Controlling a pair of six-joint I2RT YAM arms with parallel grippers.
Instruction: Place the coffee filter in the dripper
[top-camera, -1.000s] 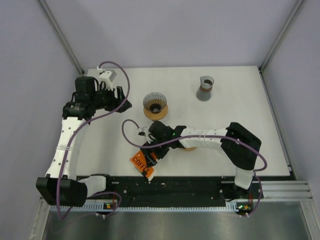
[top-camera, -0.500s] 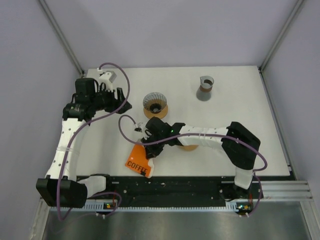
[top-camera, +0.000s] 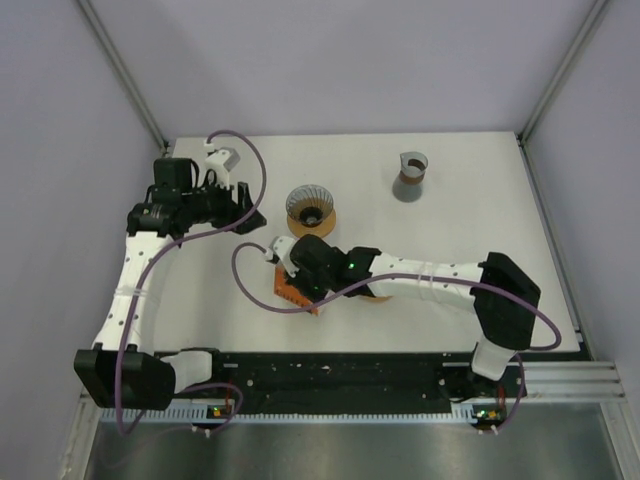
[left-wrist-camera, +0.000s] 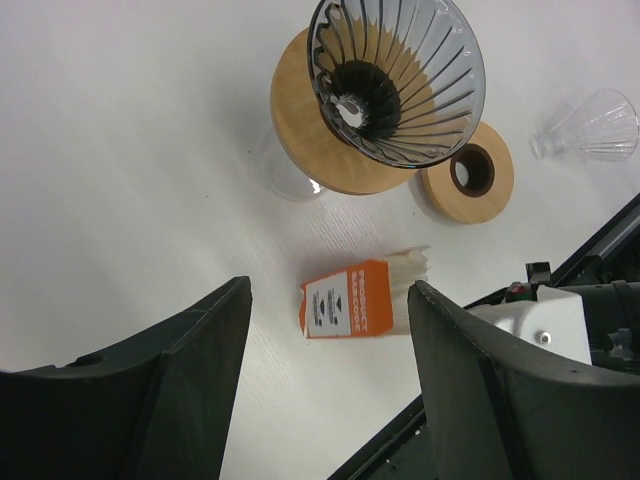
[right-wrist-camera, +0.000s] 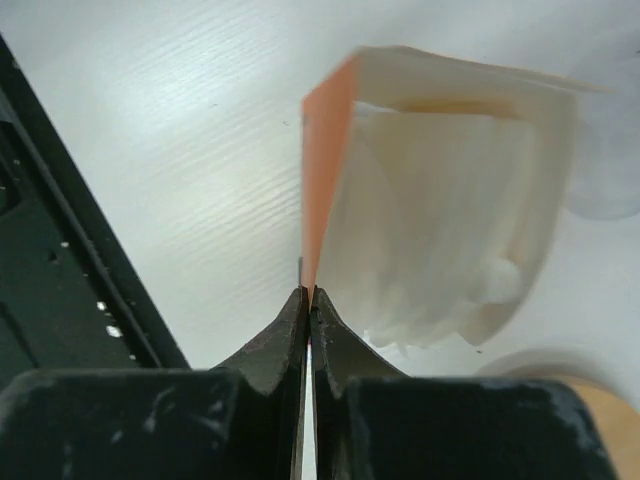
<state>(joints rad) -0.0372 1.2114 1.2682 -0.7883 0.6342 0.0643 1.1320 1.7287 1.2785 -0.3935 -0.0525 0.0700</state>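
Your paper filters (right-wrist-camera: 440, 220) sit inside an orange box (right-wrist-camera: 322, 180), their white ruffled edges showing at its open end; in the left wrist view they poke out of the end of the box (left-wrist-camera: 350, 310) that faces the right claw. The right claw (right-wrist-camera: 307, 296) is clenched on the thin orange wall of that box, both fingers pressed flat against the card. From above, the box (top-camera: 290, 292) stands tilted on edge under the right claw (top-camera: 298, 284), about midway between the dripper and the near edge of the bench (top-camera: 500, 200), a little left of centre. You cannot tell from these views whether the box touches the bench. The dripper (top-camera: 310, 205) stands upright on its wooden base toward the far edge, its ribbed cone (left-wrist-camera: 395, 75) holding no filter. A wooden ring (left-wrist-camera: 466, 180) lies flat just beside the dripper's base, on the near side, and is mostly hidden under the right arm from above (top-camera: 378, 296). The left claw (top-camera: 250, 205) hangs near the left edge, level with the dripper, released and holding nothing, its fingers (left-wrist-camera: 190, 370) spread wide. A glass jug (top-camera: 410, 176) with a brown collar stands well apart, toward the far right corner.
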